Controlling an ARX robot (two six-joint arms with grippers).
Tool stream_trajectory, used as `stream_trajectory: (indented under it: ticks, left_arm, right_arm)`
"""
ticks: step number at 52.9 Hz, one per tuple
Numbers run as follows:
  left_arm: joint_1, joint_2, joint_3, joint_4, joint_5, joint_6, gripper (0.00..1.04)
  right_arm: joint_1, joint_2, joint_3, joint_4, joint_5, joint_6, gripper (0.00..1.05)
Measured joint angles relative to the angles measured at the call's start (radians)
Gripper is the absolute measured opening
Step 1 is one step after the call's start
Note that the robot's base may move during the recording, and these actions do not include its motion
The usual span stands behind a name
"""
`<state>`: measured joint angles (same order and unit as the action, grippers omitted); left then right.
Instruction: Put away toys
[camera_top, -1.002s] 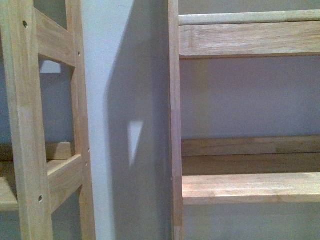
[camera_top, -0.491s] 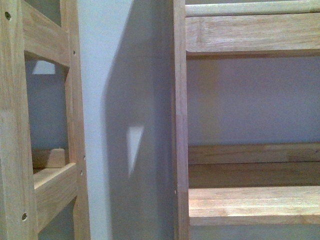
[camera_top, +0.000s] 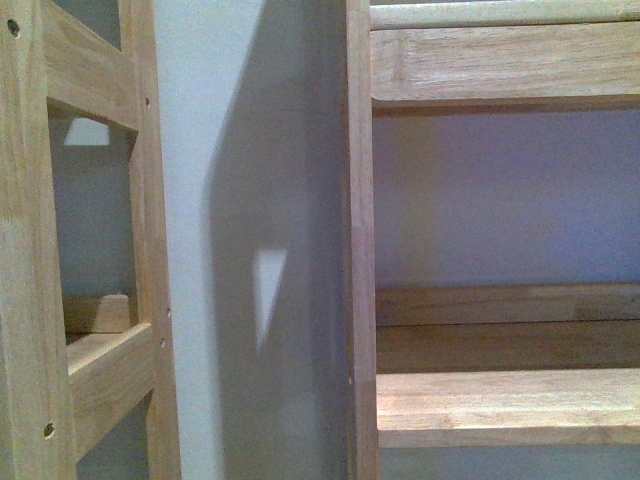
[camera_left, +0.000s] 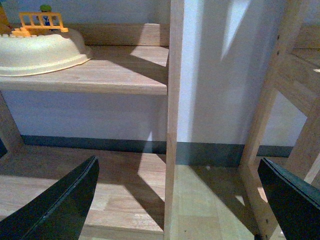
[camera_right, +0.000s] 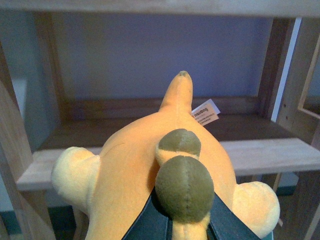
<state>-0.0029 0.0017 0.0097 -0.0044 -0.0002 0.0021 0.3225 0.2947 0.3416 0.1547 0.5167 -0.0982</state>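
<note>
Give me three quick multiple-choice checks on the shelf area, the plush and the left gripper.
1. Where does the cream basin sit?
A. on the floor
B. on a wooden shelf board
C. in a gripper

2. What colour is the body of the plush?
A. blue
B. black-and-white
C. orange-yellow

3. How is the left gripper?
A. open, holding nothing
B. shut on the plush
C. shut on the basin

Answers:
1 B: the basin rests flat on the board.
2 C: the right wrist view shows orange-yellow fabric with olive patches.
3 A: its dark fingers stand wide apart with nothing held between them.
</note>
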Motion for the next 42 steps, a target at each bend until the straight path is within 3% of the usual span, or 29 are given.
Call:
stream_trajectory:
  ticks: [15, 27, 34, 42]
  left_arm:
    - [0.0, 0.0, 0.0, 0.0, 0.0, 0.0, 0.99]
    - [0.0, 0.0, 0.0, 0.0, 0.0, 0.0, 0.99]
    - [0.0, 0.0, 0.0, 0.0, 0.0, 0.0, 0.99]
    - [0.0, 0.0, 0.0, 0.0, 0.0, 0.0, 0.99]
  right_arm:
    - [0.152, 0.164, 0.257, 0.058, 0.158, -0.132, 0.06]
    - [0.178, 0.251, 0.401, 0.079, 0.15, -0.211, 0.06]
    - [0.119, 0.315, 0.547, 0.026, 0.06, -0.217, 0.06]
    - [-0.072, 0.391, 0.735, -0.079, -0.118, -0.172, 0.06]
